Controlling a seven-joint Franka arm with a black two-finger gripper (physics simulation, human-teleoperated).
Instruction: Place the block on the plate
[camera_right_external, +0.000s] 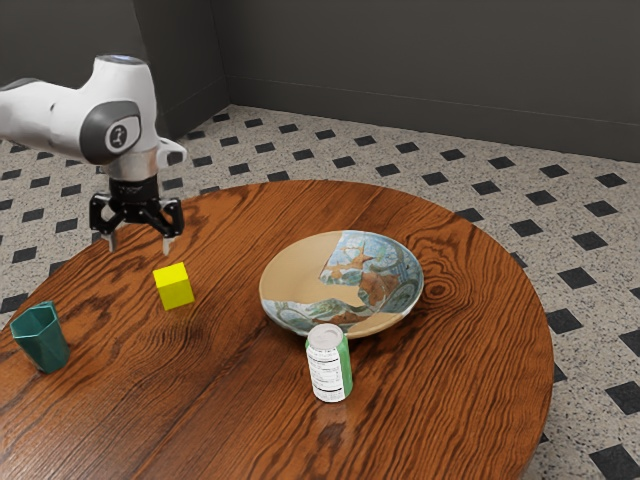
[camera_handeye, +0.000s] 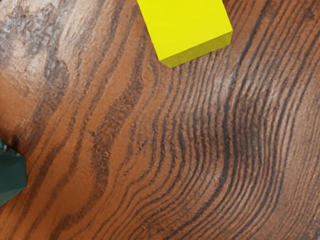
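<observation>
Gripper (camera_right_external: 140, 245), two-finger: fingers spread, nothing between; above tabletop (camera_right_external: 230, 400). Block (camera_right_external: 174, 286), yellow, near-cubic, no evident long axis: on tabletop, below fingertip level, at five o'clock from fingers in exterior view. Plate (camera_right_external: 300, 275): block's three o'clock, apart. Next move, judged: shift blockward, square to sides, descend.

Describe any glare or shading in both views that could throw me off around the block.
Exterior view: light sheen on the tabletop, with a faint pale reflection at the foot of the can; wrist view: pale glare patches the wood near the green cup, and the block has an evenly bright yellow top, its visible side darker olive.
</observation>
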